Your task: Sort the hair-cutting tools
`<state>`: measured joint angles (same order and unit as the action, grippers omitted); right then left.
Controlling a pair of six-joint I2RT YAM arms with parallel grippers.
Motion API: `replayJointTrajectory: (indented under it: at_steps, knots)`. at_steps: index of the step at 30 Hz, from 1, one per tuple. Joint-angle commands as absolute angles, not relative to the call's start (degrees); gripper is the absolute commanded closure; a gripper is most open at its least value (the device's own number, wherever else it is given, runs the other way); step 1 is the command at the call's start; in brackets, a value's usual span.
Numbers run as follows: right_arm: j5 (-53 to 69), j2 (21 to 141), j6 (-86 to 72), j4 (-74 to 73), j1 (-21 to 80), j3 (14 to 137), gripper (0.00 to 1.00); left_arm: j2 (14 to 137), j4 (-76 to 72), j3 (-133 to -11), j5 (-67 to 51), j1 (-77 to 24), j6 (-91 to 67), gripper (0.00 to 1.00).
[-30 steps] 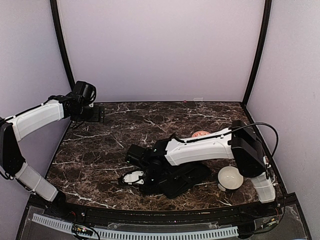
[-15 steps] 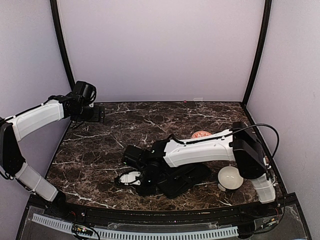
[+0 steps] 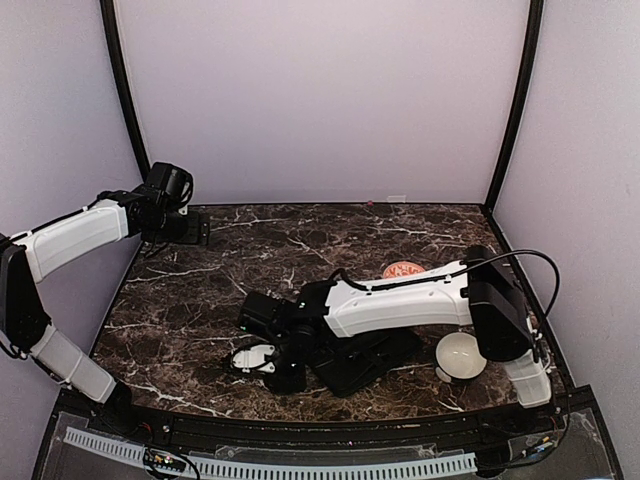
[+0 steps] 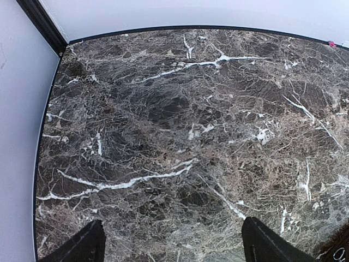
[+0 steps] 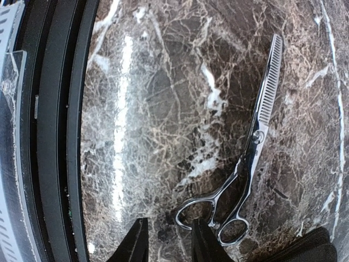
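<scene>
Between the right pincer (image 5: 168, 236) tips: a narrow gap over bare marble, nothing grasped. Silver toothed scissors (image 5: 258, 136) lie flat on the desk (image 5: 163, 98) just ahead, one handle loop at a fingertip, blades pointing away. Since a second ago this pincer has slid left. Left pincer (image 4: 173, 245) spread wide, unmoved, at the far-left corner. Black case (image 3: 370, 362) under right arm; white bowl (image 3: 460, 355) beside it, orange bowl (image 3: 403, 269) behind; contents unreadable.
</scene>
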<state>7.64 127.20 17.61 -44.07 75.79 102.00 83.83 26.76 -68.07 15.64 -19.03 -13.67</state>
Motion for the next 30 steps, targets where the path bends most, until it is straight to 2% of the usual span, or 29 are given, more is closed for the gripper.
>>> replayJointTrajectory:
  at_steps: [1, 17, 21, 28, 30]
  knots:
    - [6.99, 129.48, 16.54, -44.87, 76.33, 104.83, 0.73, 83.67, 27.14, -67.82, 15.47, -19.16, -12.97, 0.11]
    - [3.89, 132.2, 15.01, -44.74, 76.31, 104.15, 0.73, 83.5, 27.03, -67.85, 14.95, -19.12, -12.92, 0.11]
    - [1.25, 132.98, 14.51, -44.61, 76.25, 104.12, 0.79, 83.5, 27.07, -67.85, 14.94, -19.15, -12.99, 0.11]
    - [-1.61, 133.84, 15.15, -44.94, 76.23, 104.86, 0.99, 83.58, 27.07, -67.85, 14.9, -19.14, -12.84, 0.11]
    - [-2.19, 133.75, 16.07, -45.53, 76.21, 105.59, 1.0, 83.54, 27.05, -67.85, 14.91, -19.13, -12.85, 0.11]
